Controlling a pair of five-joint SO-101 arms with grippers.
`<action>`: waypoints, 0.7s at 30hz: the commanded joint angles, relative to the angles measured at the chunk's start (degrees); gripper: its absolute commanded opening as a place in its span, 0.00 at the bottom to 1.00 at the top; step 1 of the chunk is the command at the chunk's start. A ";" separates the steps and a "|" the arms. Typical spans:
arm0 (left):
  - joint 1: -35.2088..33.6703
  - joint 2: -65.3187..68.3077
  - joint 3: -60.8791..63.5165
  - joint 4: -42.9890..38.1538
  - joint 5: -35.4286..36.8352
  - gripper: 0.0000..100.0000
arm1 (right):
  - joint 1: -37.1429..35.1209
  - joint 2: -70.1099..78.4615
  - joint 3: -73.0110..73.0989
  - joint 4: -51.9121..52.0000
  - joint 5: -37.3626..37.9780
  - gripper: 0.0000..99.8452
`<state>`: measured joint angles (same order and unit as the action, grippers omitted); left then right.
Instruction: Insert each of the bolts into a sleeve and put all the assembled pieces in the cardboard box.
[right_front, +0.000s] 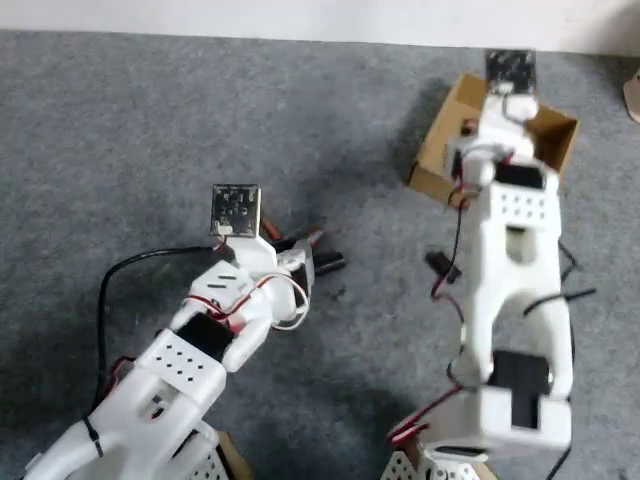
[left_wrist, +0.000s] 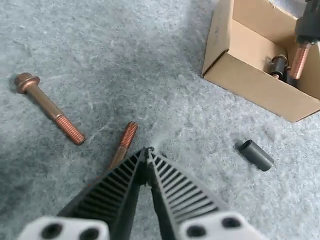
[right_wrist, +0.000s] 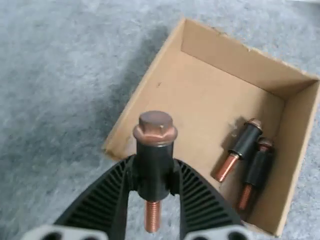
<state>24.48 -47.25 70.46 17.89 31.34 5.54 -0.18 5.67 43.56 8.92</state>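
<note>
Left gripper (left_wrist: 148, 152) up close: we see its jaws closed tip to tip with nothing clamped between them. Right at the tips a bolt (left_wrist: 124, 142) lies on the grey carpet (left_wrist: 100, 40). Its threaded end pokes out from under one finger and the rest is hidden. Farther out a second bolt (left_wrist: 48, 108) lies flat, well apart from the first, flanged hex head pointing away from the gripper. On the other side a loose black sleeve (left_wrist: 255, 154) lies on its side, empty, near the cardboard box (left_wrist: 250, 90) but not touching it. The box sits open-topped on the carpet.

Right gripper (right_wrist: 154, 175): we see it clamped on an assembled piece (right_wrist: 154, 150). The fingers sit on the black sleeve part and the piece is held upright, copper head on top, thread sticking out below. It hangs over the open box, clear of the floor, not yet set down. Beyond it, on the box floor, two finished pieces (right_wrist: 242, 145) lie side by side along one side wall, heads pointing the same way.

From the high view we place the left arm (right_front: 200, 350) low over the carpet and the right arm (right_front: 510, 250) stretched out over the box.
</note>
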 joint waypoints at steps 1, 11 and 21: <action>-0.40 -0.31 -1.27 0.00 0.35 0.01 | 2.42 4.79 -14.81 3.38 -2.46 0.00; -0.13 -0.31 -1.10 0.00 0.35 0.01 | 6.46 19.38 -28.35 6.37 -5.01 0.00; -0.40 -0.31 -1.10 0.00 0.35 0.01 | 7.34 32.04 -37.93 6.20 -6.24 0.00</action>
<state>24.66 -47.25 70.46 17.89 31.43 12.13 31.38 -26.07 49.98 3.30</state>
